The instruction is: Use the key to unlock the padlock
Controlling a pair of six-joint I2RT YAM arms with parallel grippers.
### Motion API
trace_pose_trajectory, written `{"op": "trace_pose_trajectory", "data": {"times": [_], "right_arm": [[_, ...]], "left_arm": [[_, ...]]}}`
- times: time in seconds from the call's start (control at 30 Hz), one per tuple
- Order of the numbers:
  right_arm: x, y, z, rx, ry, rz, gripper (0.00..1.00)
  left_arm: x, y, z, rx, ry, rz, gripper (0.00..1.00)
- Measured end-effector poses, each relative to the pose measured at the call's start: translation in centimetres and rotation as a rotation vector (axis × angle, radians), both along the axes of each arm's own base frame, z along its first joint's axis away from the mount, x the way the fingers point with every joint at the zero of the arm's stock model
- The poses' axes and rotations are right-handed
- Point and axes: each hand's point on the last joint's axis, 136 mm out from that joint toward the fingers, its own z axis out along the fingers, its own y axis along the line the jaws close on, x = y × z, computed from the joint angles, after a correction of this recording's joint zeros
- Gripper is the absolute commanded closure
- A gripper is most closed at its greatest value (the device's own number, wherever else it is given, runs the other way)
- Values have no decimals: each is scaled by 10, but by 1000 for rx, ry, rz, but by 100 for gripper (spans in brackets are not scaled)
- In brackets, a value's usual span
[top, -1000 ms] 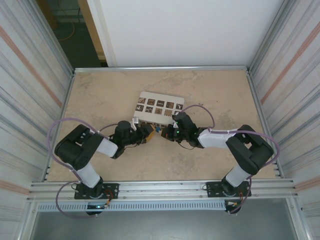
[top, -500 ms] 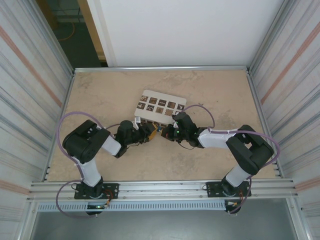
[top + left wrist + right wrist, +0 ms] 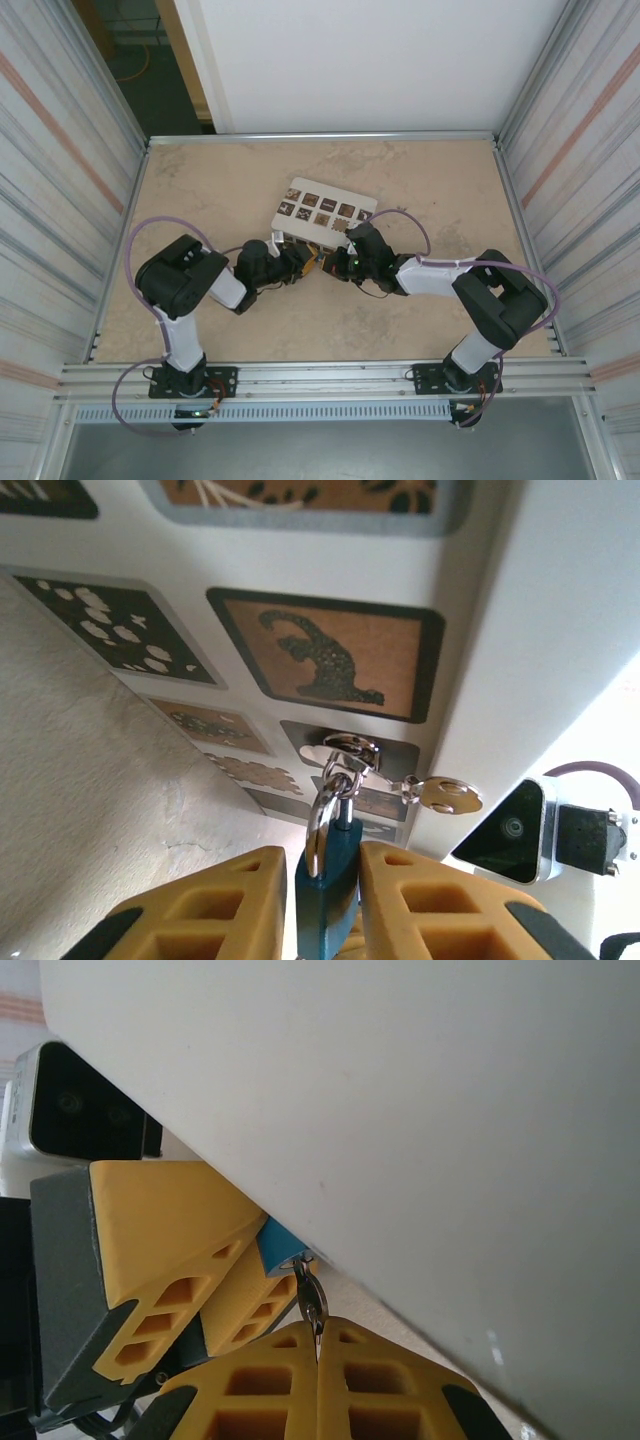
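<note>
Closing left gripper (image 3: pixel 322 855) around padlock, key (image 3: pixel 311 1298) pinched in right gripper (image 3: pixel 318 1335) (tip at blue end); turn on axis, brace padlock, no side-load.

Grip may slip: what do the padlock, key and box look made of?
Padlock: smooth teal body, maybe painted metal or plastic sleeve; mirror-bright shackle, likely polished steel. Key: shiny grey metal with glints. Box: matte white, evenly flat, perhaps plastic or painted board; unclear.
</note>
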Motion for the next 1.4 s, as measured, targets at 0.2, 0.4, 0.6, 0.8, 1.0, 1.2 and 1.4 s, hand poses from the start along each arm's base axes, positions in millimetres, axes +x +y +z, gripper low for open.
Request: {"op": "trace_pose_trajectory", "data": {"times": [0.2,0.4,0.6,0.8,1.0,1.2,1.4], "right_arm": [[0,1,3,19,14,-1,99],[-1,-3,9,25,18,-3,80],[-2,-16,41,20,-76,20,63],[-5,-36,69,-36,-214,53,53],[-21,-40,92,-210,-446,182,42],[-44,-31,111,-376,-723,346,39],[-72,-25,90,-544,-1022,553,37]], "left_arm": [[1,-2,3,-9,-4,0,86],[3,-4,5,-5,-11,-4,95],[-2,5,10,84,-2,2,100],[-8,14,24,170,16,4,100],[-15,19,28,219,72,4,100],[-20,19,38,301,125,1,100],[-23,23,44,344,168,8,100]]}}
